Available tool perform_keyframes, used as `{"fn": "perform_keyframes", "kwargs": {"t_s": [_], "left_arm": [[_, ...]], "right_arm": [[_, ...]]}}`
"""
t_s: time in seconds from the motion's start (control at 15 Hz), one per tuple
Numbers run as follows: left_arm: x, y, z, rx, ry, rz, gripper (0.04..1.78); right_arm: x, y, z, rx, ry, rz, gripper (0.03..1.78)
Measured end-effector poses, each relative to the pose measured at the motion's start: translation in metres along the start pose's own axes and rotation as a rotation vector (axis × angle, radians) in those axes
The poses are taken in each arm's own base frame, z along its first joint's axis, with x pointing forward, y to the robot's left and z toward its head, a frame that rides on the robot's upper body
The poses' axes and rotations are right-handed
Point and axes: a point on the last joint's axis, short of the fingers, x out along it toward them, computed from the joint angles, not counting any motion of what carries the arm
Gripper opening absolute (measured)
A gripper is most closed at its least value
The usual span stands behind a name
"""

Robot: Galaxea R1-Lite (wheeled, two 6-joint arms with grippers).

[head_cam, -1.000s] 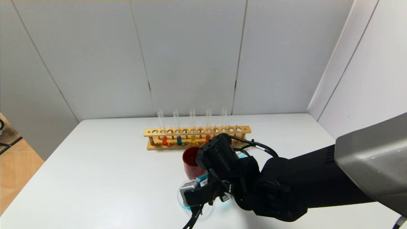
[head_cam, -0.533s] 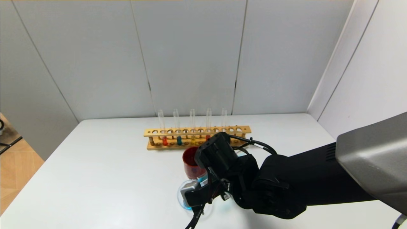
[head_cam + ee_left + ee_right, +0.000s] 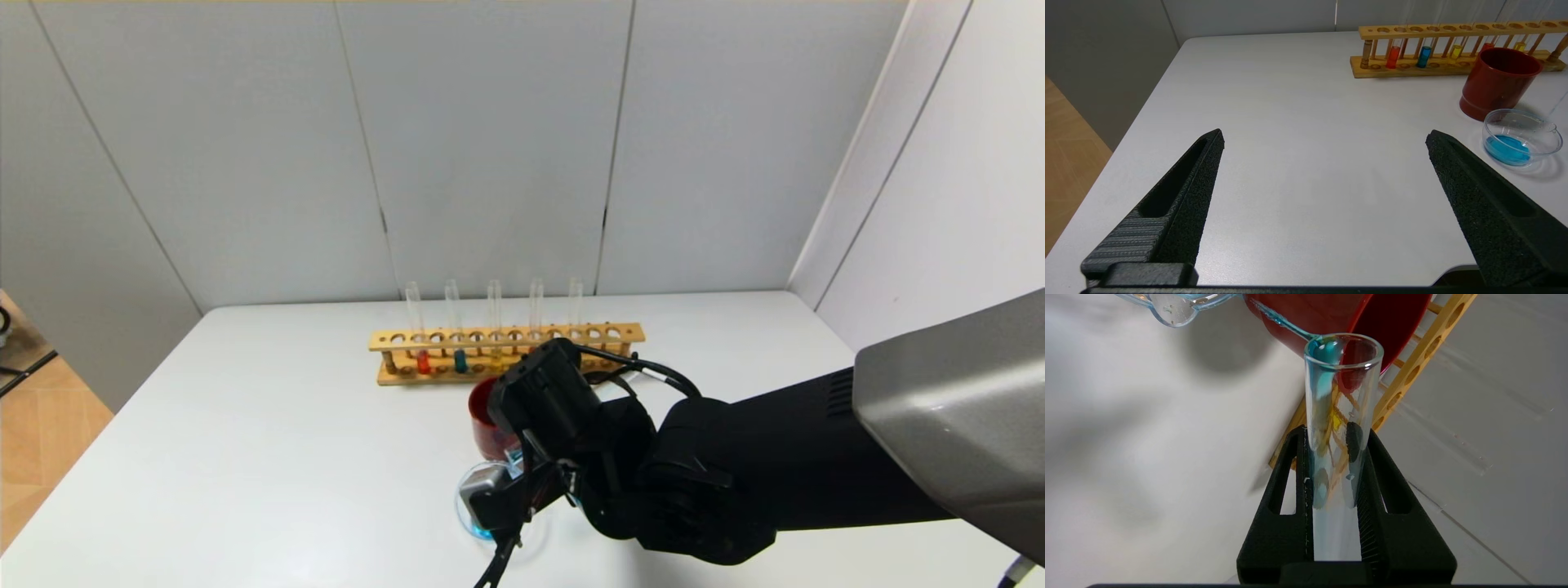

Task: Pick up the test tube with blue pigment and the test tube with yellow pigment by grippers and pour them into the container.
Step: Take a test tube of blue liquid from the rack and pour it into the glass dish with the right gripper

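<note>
Head view: the right claw [image 3: 522,482] hangs low over the shallow clear dish at the near edge of the worktop [image 3: 245,425], just in front of the red cup [image 3: 488,426]. The wooden rack [image 3: 506,353] behind carries five tubes, among them a blue tube [image 3: 459,359].

Left wrist view: the left claw [image 3: 1323,155] stands wide and empty over bare worktop, well apart from the dish, which holds a shallow blue pool.

Right wrist view: the right claw is clamped on a tilted test tube [image 3: 1337,428], a thin blue stream leaving its lip toward the dish's spout [image 3: 1171,308].

Risk, as I judge it: the stream is thin and the mouth sits beside the cup, so a slight drift could spill onto the worktop or cup. No writing is readable.
</note>
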Motion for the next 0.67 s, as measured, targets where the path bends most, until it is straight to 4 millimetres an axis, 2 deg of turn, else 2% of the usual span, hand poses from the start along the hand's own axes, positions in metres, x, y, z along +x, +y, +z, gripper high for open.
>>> {"fn": "perform_keyframes", "kwargs": {"t_s": [0.67], "left_arm": [[0.0000, 0.0000, 0.0000, 0.000, 0.000, 0.000, 1.75]], "right_arm": [[-0.0016, 0.0014, 0.0090, -0.082, 0.049, -0.012, 0.39]]}}
